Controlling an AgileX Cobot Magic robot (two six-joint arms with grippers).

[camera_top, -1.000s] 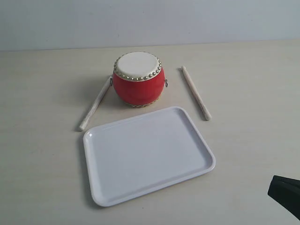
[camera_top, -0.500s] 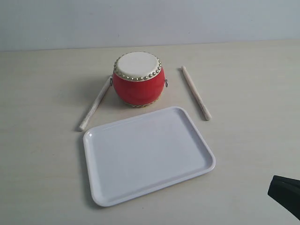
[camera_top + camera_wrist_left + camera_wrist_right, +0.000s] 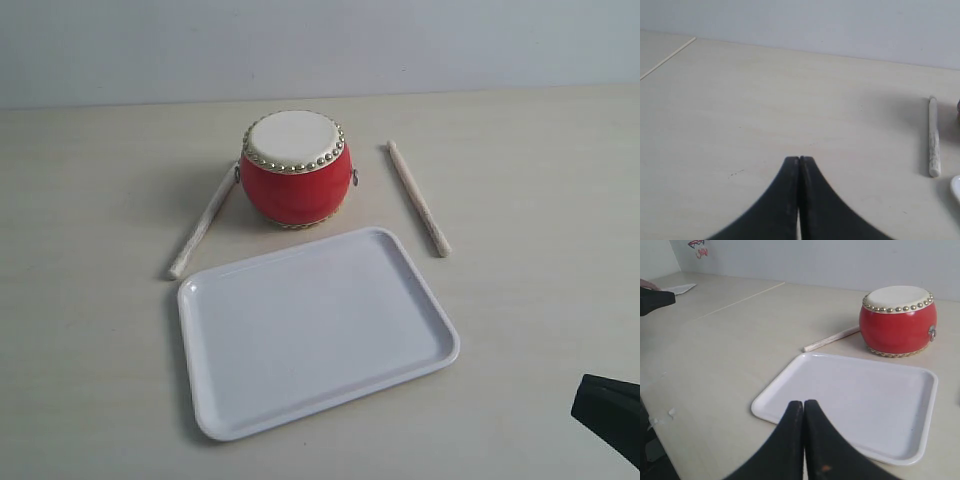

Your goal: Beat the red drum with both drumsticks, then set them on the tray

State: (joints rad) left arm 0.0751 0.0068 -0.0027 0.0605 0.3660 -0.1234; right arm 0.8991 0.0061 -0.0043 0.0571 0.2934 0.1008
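While the exterior view shows both drumsticks [image 3: 205,222], each wrist view catches one.

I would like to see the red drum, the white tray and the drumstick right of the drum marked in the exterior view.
red drum [image 3: 295,190]: exterior view, red side wall.
white tray [image 3: 310,330]: exterior view, bare floor centre.
right drumstick [image 3: 417,198]: exterior view, middle of shaft.

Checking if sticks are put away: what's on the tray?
Nothing shows on the tray. The left stick and right stick lie on the table beside the drum. Exterior view shows it whole.
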